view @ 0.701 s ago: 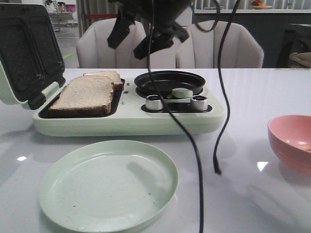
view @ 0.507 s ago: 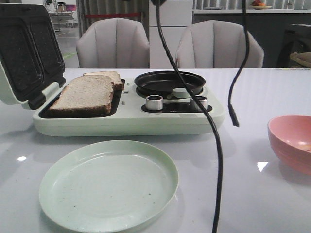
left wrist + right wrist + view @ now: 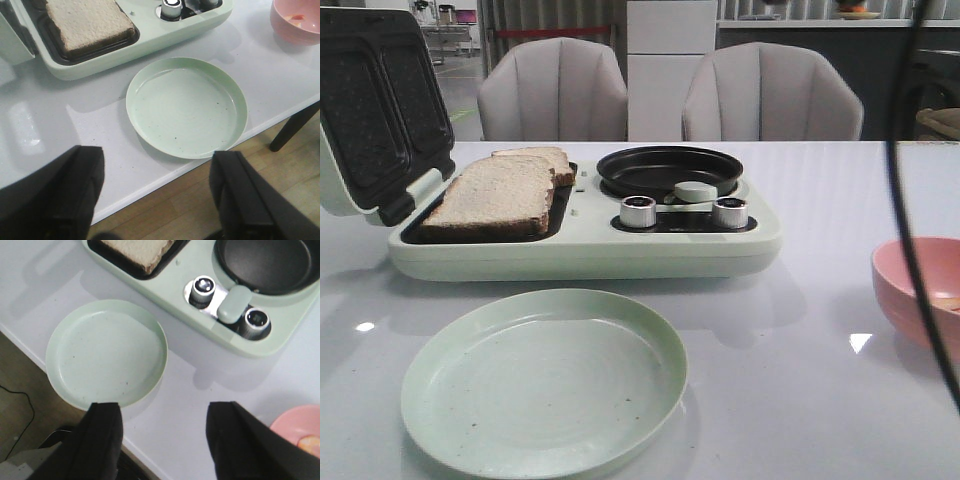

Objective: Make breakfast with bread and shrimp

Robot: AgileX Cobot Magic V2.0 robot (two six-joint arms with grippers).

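1. A pale green breakfast maker (image 3: 585, 250) sits on the white table (image 3: 800, 380) with its lid (image 3: 375, 110) swung open, and everything else is placed around it.

2. Two slices of bread (image 3: 498, 192) lie in the maker's dark sandwich tray, one overlapping the other; they look untoasted and have no filling on them.

3. The small black frying pan (image 3: 665, 168) on the other half of the maker, behind its two metal knobs (image 3: 638, 211), appears empty in both the front and right wrist views.

4. In front of the maker lies a light green plate (image 3: 545, 380), bare except for a few dark specks.

5. Off to the pan side of the maker stands a pink bowl (image 3: 920, 295). An orange-red morsel inside it, apparently the shrimp (image 3: 298, 17), shows in the left wrist view.

6. The left gripper (image 3: 155, 195) hangs above the table's near edge, on the plate's side away from the maker, jaws spread wide and holding nothing.

7. The right gripper (image 3: 162, 437) hovers high over the table between plate and bowl, jaws likewise apart and empty.

8. By this evidence the breakfast has hardly begun: bread is loaded, but the shrimp is not yet in the pan or on the bread, and nothing has been plated.
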